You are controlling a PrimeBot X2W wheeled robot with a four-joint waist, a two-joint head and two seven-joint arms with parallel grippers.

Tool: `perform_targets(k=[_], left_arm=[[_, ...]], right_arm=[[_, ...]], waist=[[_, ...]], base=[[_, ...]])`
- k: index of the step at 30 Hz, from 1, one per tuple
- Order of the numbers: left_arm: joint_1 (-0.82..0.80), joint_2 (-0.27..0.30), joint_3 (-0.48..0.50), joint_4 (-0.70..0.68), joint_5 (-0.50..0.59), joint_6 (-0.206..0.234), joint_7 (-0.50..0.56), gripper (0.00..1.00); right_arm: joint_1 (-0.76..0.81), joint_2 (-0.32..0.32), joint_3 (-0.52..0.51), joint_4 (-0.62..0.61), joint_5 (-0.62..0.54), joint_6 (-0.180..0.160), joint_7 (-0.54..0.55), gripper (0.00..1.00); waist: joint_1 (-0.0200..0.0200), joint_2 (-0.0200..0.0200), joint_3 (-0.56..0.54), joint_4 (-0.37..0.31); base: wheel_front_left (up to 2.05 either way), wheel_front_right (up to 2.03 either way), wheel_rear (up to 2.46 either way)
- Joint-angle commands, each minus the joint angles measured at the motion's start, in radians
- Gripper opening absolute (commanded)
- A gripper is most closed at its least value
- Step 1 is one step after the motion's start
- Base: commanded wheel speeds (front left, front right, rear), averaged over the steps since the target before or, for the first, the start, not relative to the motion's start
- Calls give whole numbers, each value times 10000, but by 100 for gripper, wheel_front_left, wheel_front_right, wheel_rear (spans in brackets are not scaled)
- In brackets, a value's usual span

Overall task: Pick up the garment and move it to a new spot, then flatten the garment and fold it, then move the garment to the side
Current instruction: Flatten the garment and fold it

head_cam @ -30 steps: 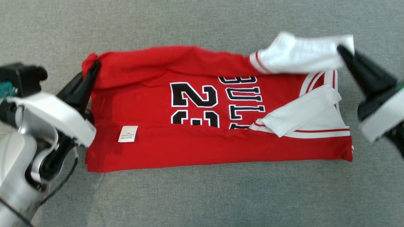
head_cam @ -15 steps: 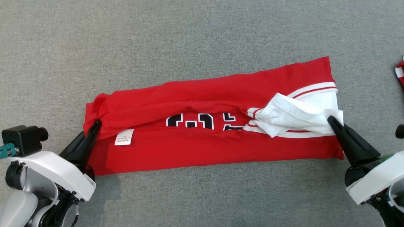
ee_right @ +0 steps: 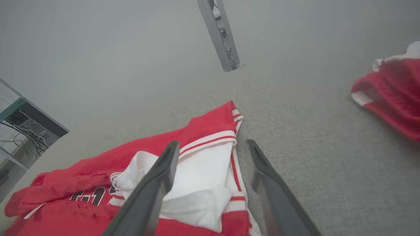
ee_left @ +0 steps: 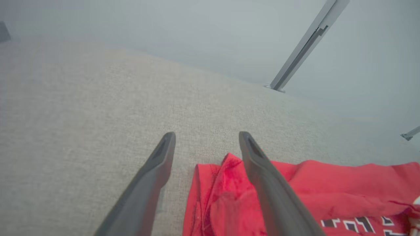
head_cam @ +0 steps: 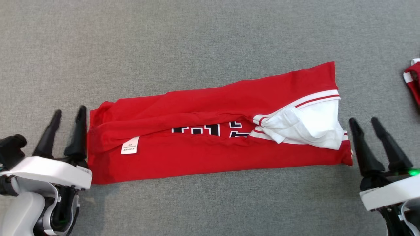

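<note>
Head camera high above, two wrist cameras low at either end of the garment

The head view looks steeply down on the gray surface (head_cam: 210, 39) and takes in the whole garment (head_cam: 210, 157), with the left gripper (head_cam: 70, 109) and right gripper (head_cam: 363, 119) near its two ends. Each wrist view sits low and close, looking along its own gripper toward the far side. All three views share the garment. The head and right wrist views also share the other red cloth (head_cam: 414, 78) at far right.
</note>
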Motion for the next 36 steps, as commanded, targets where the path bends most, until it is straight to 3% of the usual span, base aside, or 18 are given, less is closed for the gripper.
perform_targets(k=[1,6,10,18,29,36], left_arm=[[-154,-67,148,-14,146,90,-133,100],[-91,-515,1005,-459,1447,608,-494,100],[228,-1036,1809,-1160,2968,778,-496,100],[1079,-1629,2392,-1199,4719,154,-502,100],[1025,-2110,2413,-641,5271,-367,-504,100],[795,-2334,2346,-453,5442,-608,-504,100]], right_arm=[[-89,37,-31,-82,-102,1,-229,100],[-490,222,-542,-198,-1007,1,-1675,100],[-782,281,-622,56,-1936,1,-2127,100],[-926,152,-397,940,-2954,1,-2239,100],[-1296,-193,-275,2150,-3108,1,-2064,100],[-1938,-530,173,3893,-2927,1,-2058,100]], waist=[[0,0,-71,-55],[0,0,-300,-97],[0,0,-486,-56],[0,0,-875,120],[0,0,-893,454],[0,0,-639,646]], base=[[0,0,0],[0,0,0],[0,0,0],[0,0,0],[0,0,0],[0,0,0]])
